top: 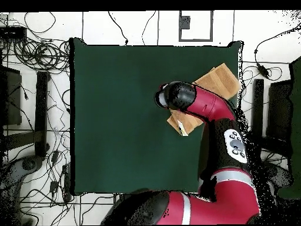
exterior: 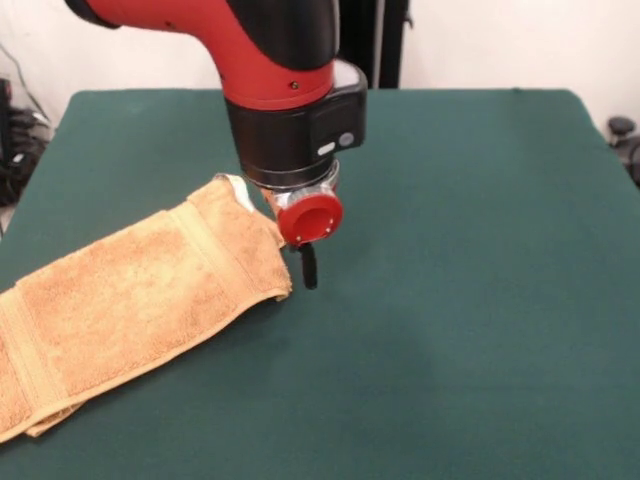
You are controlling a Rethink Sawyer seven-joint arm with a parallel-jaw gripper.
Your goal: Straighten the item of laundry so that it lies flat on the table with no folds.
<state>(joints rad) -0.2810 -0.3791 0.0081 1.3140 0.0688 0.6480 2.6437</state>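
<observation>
The orange-tan towel (exterior: 140, 300) lies folded over into a long strip on the dark green table (exterior: 480, 250). It runs from the front left edge up toward the middle. A woven band crosses it near each end, and a small white tag (exterior: 240, 188) shows at its far corner. My gripper (exterior: 306, 268) hangs under the red and black arm, low over the table at the strip's right end, by the towel's corner. In the overhead view the towel (top: 220, 79) lies by the table's right edge, and the arm (top: 176, 97) covers its middle and the gripper.
The towel's left end reaches the table's edge (exterior: 10, 400) in the front view. Cables and black stands (top: 41, 100) lie on the floor around the table (top: 117, 118). The arm's base (top: 176, 209) stands at the table's bottom edge in the overhead view.
</observation>
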